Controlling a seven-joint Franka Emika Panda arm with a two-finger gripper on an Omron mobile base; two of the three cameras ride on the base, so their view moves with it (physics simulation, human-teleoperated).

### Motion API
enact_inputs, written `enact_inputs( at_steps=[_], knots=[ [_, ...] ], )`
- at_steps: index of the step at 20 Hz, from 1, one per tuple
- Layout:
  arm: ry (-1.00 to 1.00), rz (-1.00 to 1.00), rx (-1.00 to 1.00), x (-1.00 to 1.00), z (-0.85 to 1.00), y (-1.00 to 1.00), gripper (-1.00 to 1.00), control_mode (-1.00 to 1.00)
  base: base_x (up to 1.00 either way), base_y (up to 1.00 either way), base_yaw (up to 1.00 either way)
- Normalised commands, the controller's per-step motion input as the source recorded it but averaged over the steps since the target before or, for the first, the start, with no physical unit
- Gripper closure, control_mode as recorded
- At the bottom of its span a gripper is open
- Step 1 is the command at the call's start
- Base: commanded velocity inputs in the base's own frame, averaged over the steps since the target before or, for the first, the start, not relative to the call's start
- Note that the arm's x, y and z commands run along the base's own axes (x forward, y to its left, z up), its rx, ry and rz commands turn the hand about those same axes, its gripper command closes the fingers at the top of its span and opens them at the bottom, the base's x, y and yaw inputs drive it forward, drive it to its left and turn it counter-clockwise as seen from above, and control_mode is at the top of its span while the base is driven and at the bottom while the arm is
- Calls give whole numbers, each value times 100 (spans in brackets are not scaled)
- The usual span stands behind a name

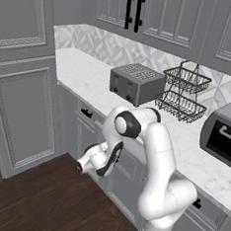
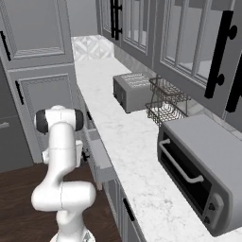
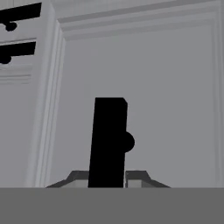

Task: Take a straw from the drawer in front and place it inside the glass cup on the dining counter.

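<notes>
The drawer (image 2: 100, 158) was seen slightly pulled out below the worktop (image 2: 137, 142), w/ its black handle (image 3: 108, 142) pinched between the 2 fingertips of the gripper (image 3: 107, 177), so a skewed pull could prob. be expected to slip the grip off.

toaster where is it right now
The toaster sits on the white counter against the backsplash, just left of the wire basket rack in the left base view, beyond the arm's elbow.
</notes>
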Motion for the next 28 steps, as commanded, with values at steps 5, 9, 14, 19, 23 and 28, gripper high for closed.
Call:
enact_inputs(
  at_steps=[5, 9, 14, 19, 23, 28],
  knots=[
    [3, 3, 9, -52, 0, 85, 100, -100, 0, 0, 0],
    [5, 2, 8, -49, 0, 89, 100, -100, 0, 0, 0],
    [5, 2, 7, -43, 0, 84, -100, -100, 0, 0, 0],
    [14, 0, 22, -26, 10, 40, -100, -100, 0, 0, 0],
    [45, 0, 66, -17, 49, 0, -100, -100, 0, 0, 0],
    [45, 0, 74, -16, 62, 0, -100, -100, 0, 0, 0]
  ],
)
